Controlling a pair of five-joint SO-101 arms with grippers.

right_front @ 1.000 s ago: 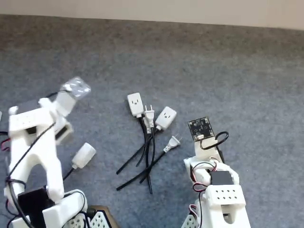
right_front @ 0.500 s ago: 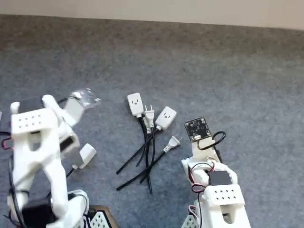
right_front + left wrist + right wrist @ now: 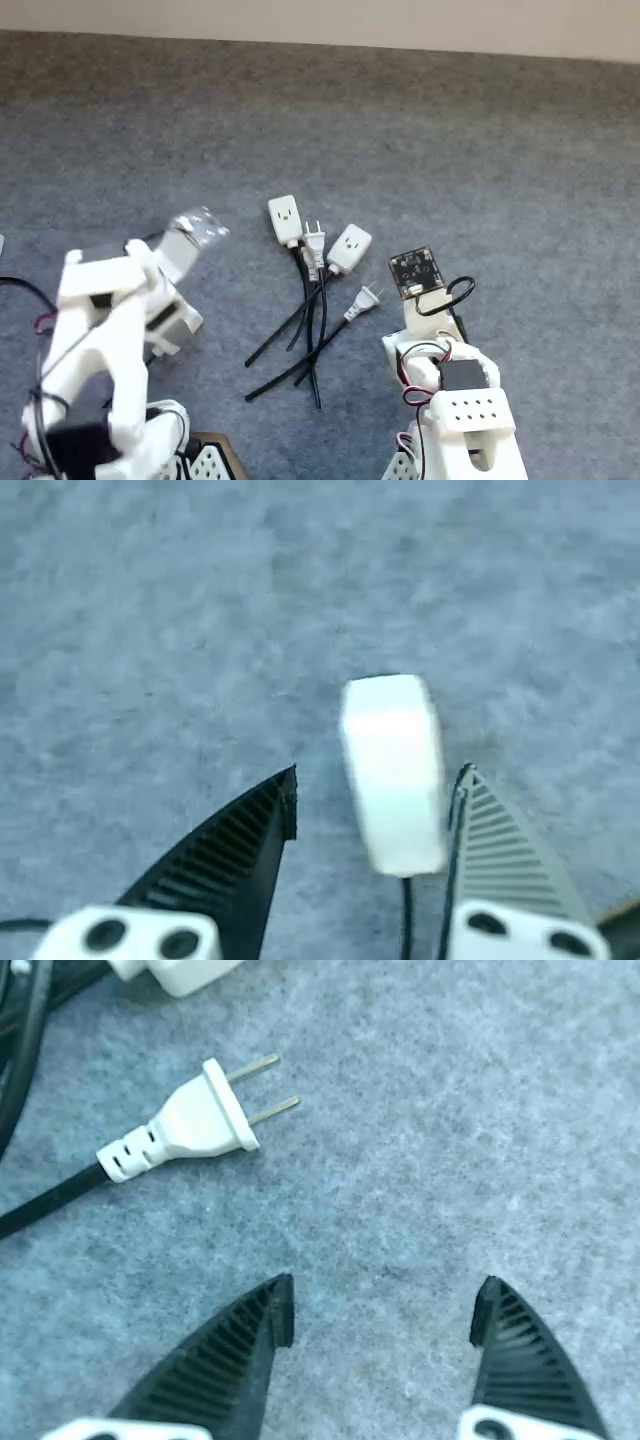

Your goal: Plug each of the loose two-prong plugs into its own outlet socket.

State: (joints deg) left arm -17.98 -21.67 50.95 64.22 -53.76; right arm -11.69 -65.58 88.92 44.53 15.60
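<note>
Finding 1, left arm. The left jaws stand spread over the bench point(image 3: 480, 150), and one white outlet socket point(image 3: 392, 770) lies between them, closer to one finger point(image 3: 500, 850) than to the other. Whether it touches that finger cannot be told. The socket's long axis runs straight out from the wrist, with its black cord point(image 3: 406, 920) trailing back toward the arm. Its slotted face is too blurred to make out.

Finding 2, right arm. The right jaws are also spread, with nothing between them. A two-prong plug point(image 3: 195, 1120) lies on the bench just ahead of them and offset toward the robot's left, toward the cord bundle point(image 3: 305, 330). Its long axis lies roughly across the jaws' line of reach, prongs point(image 3: 262, 1085) pointing away from the bundle. This arm is judged the nearer to that plug.

Finding 3, remaining items. A second plug point(image 3: 314, 240) lies between two further sockets point(image 3: 285, 220) point(image 3: 349, 248), near the middle of the bench.

Finding 4, obstruction. From above, the left arm point(image 3: 110, 320) covers its socket, and the right wrist camera board point(image 3: 420, 272) covers its jaws. Where the cords cross, it is unclear which belongs to which fitting
</note>
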